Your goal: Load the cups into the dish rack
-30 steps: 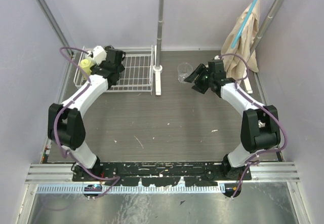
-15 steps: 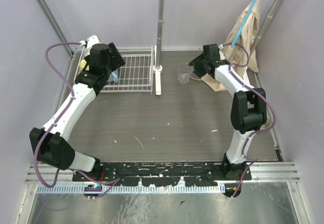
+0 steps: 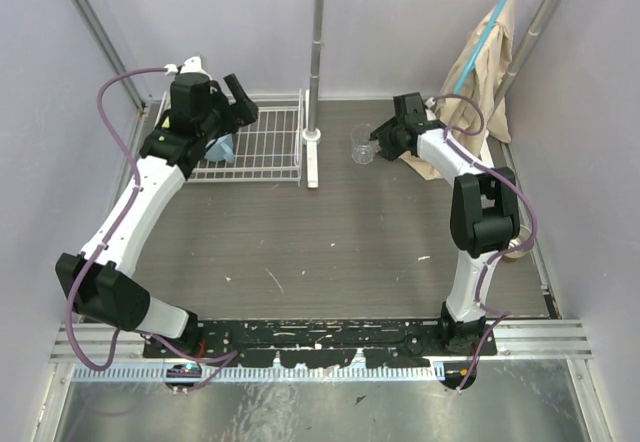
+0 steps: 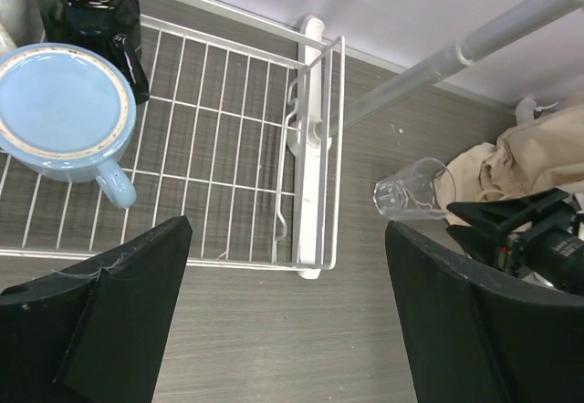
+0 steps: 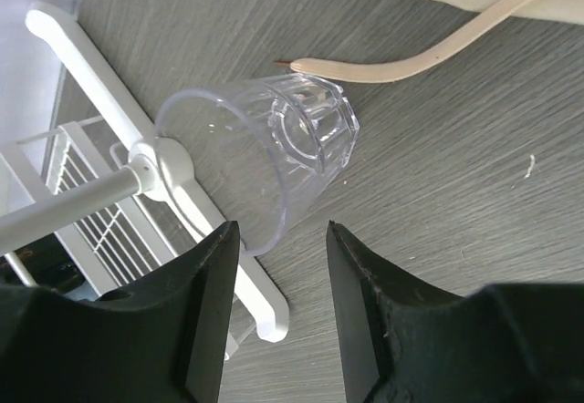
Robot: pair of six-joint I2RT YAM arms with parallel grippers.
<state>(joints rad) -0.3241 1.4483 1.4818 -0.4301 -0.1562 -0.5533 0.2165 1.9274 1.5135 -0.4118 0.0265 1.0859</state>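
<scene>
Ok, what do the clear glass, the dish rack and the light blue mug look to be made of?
Clear glass: transparent with a faceted base, and the table grain shows through it. It could be glass or clear plastic; the look leaves that open.
Dish rack: a thin wire grid with a smooth white coat, likely coated metal.
Light blue mug: opaque with a soft sheen, probably glazed ceramic.

Glossy black mug (image 4: 87,6), clear glass (image 5: 265,157), wire rack (image 4: 308,175)

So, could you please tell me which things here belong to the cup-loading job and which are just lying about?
Belong to the job: dish rack, light blue mug, black mug, clear glass.
Just lying about: beige cloth, upright pole.
</scene>
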